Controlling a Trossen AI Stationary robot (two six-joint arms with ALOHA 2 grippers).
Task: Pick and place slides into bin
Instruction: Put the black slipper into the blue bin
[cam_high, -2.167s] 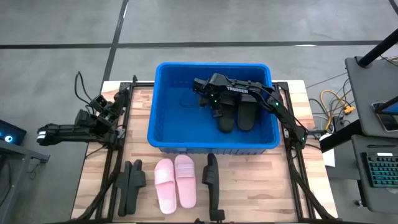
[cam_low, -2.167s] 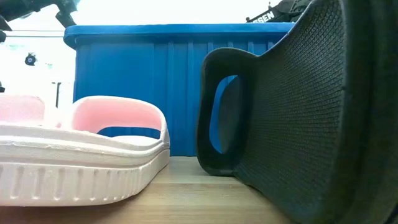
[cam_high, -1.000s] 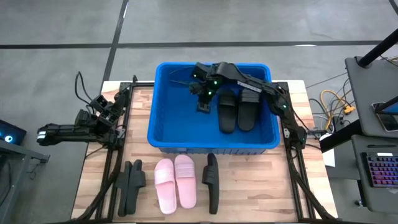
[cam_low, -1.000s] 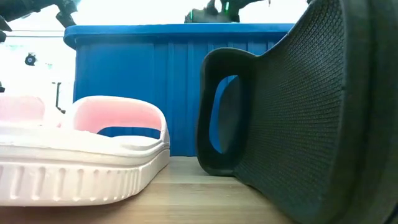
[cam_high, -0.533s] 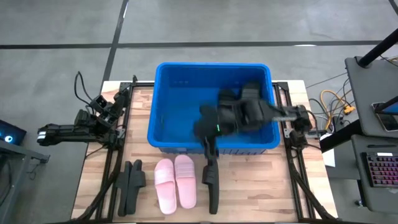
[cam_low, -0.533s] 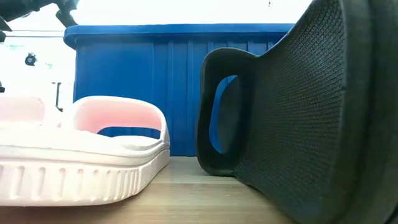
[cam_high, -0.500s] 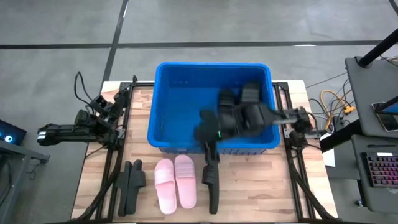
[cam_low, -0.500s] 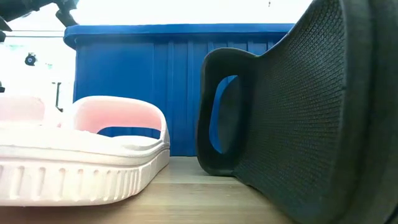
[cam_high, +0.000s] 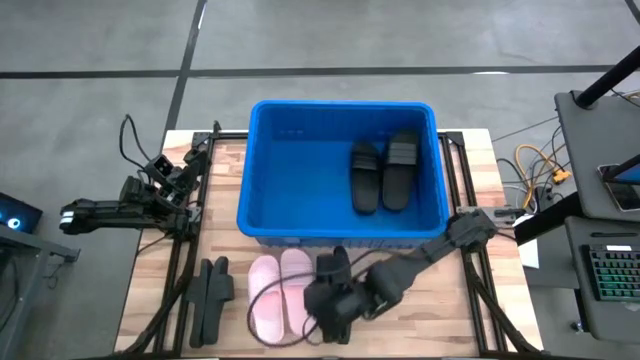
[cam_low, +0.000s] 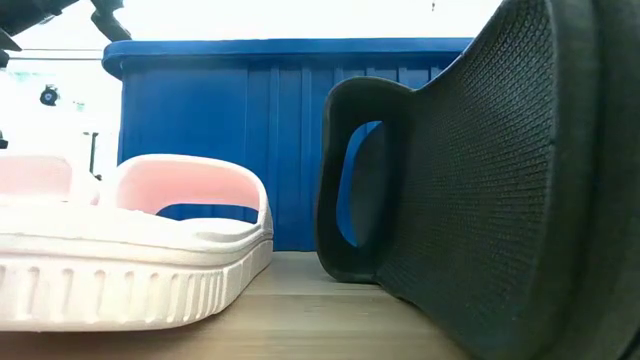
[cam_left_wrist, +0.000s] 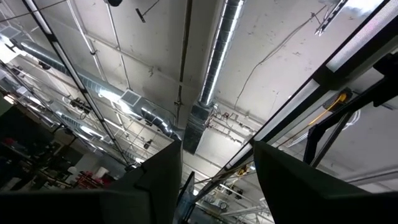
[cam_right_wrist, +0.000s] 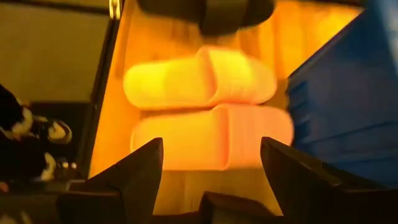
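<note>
One black pair (cam_high: 383, 176) lies inside the bin (cam_high: 262, 215); pink pair (cam_high: 270, 300) and black slides (cam_high: 211, 298) remain on bench (cam_high: 440, 305) just beside it; right claw (cam_high: 330, 312), fingers spread, above lone black slide (cam_high: 337, 268); left claw (cam_high: 168, 172) parked well apart, fingers spread.

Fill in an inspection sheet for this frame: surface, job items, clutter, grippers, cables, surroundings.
Surface: wooden table, bare at the right front.
Bin: blue bin at table centre, holding two black slides side by side at its right.
Slides outside: pink pair flat in front of the bin; a black slide on edge beside it; a black pair at the left front.
Clutter: nothing seen.
Right gripper: well above the table front beside the pink pair, fingers open, holding nothing.
Left gripper: parked at the table's left edge, pointing at the ceiling, fingers apart.
Cables: yellow and white cables off the right edge.
Surroundings: grey floor, keyboard on the right.
</note>
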